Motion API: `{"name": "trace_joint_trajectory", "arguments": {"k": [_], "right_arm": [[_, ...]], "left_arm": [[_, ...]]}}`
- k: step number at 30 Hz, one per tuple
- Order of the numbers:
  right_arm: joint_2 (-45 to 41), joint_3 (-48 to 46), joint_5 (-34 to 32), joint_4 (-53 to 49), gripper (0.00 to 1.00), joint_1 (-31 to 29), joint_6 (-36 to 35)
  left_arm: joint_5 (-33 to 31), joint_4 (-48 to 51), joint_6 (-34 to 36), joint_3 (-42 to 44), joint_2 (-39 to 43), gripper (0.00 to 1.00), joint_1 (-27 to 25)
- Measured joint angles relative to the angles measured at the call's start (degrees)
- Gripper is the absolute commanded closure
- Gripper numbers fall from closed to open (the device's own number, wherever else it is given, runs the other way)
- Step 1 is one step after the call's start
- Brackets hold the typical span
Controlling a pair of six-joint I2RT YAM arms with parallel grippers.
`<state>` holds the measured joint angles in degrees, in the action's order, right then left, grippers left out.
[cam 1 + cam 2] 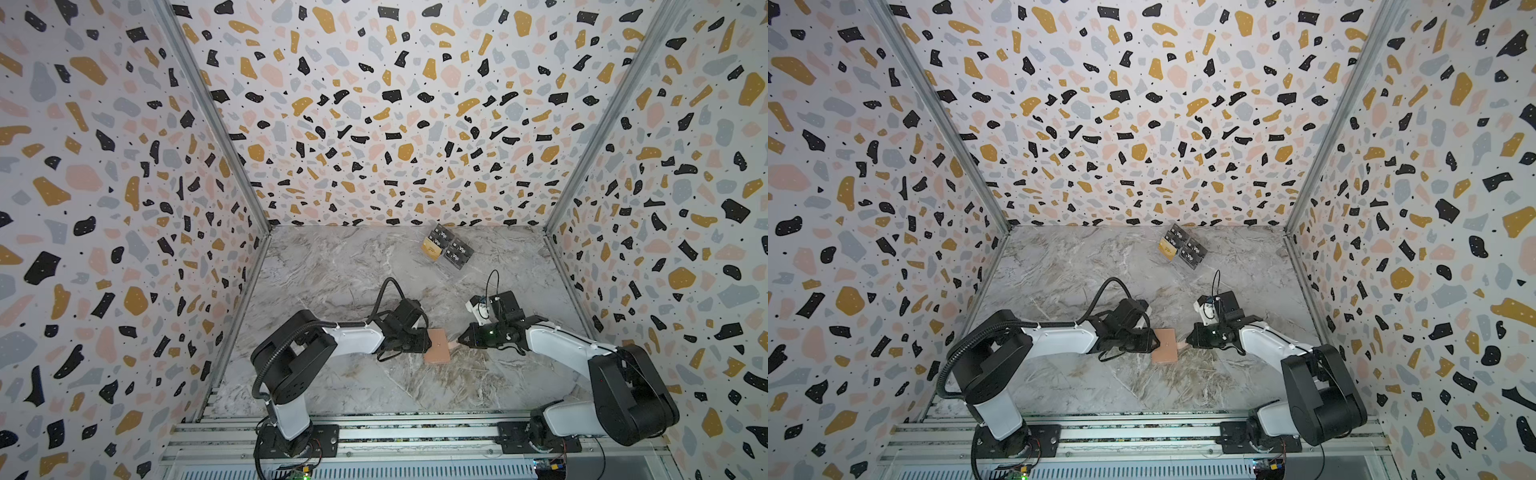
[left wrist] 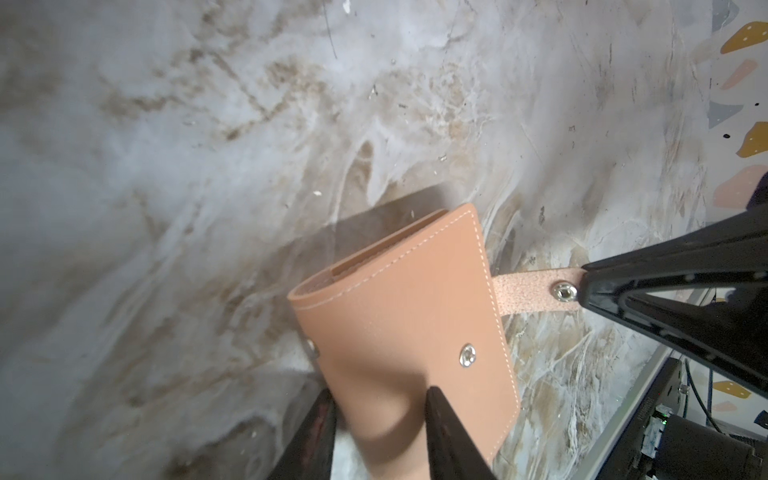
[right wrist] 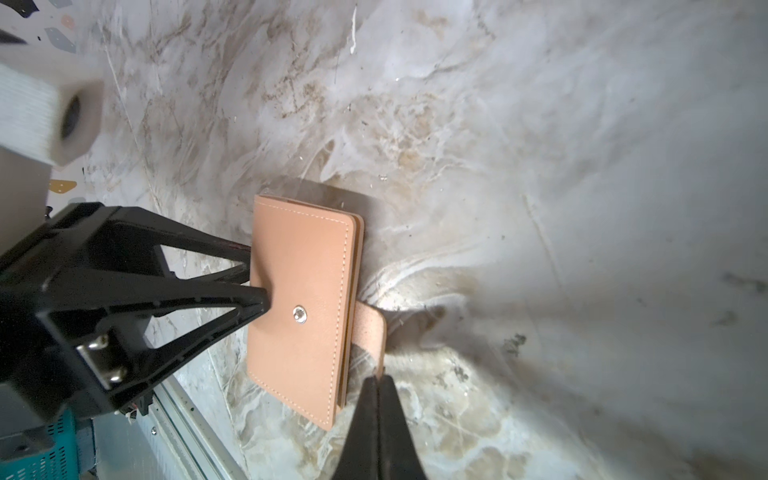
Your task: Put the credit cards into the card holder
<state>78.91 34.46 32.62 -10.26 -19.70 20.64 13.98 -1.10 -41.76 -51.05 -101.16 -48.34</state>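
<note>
- left tool (image 1: 429, 340) pinches closed card holder (image 1: 438, 350) at its left edge, mid counter (image 1: 332, 282)
- right tool (image 1: 458, 340) pressed together on strap tab (image 2: 528, 296)
- credit cards (image 1: 449, 250) far back, close together

The table (image 1: 332, 270) between card holder (image 1: 437, 347) and credit cards (image 1: 448, 251) looks open.

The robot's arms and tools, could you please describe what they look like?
Both arms have white links between bulky black joint housings. The left arm carries a black corrugated hose; the right arm has a thin black cable loop and a green light. The left tool and right tool have black, triangular open-frame fingers.
</note>
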Motion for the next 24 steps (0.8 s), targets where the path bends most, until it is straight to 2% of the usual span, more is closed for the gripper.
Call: {"name": "trace_joint_trajectory", "arguments": {"k": [11,18,24], "right_arm": [[1.60,-0.68,9.57,6.51,1.00,-1.05,-0.37],[6.93,2.60,9.25,5.53,1.00,-4.50,-2.58],[7.39,3.23,7.17,5.60,1.00,-5.62,-2.29]], "left_arm": [[0.02,0.00,0.00,0.00,0.00,0.62,-0.11],[0.04,0.00,0.00,0.00,0.00,0.62,-0.11],[0.04,0.00,-0.02,0.00,0.00,0.62,-0.11]]}}
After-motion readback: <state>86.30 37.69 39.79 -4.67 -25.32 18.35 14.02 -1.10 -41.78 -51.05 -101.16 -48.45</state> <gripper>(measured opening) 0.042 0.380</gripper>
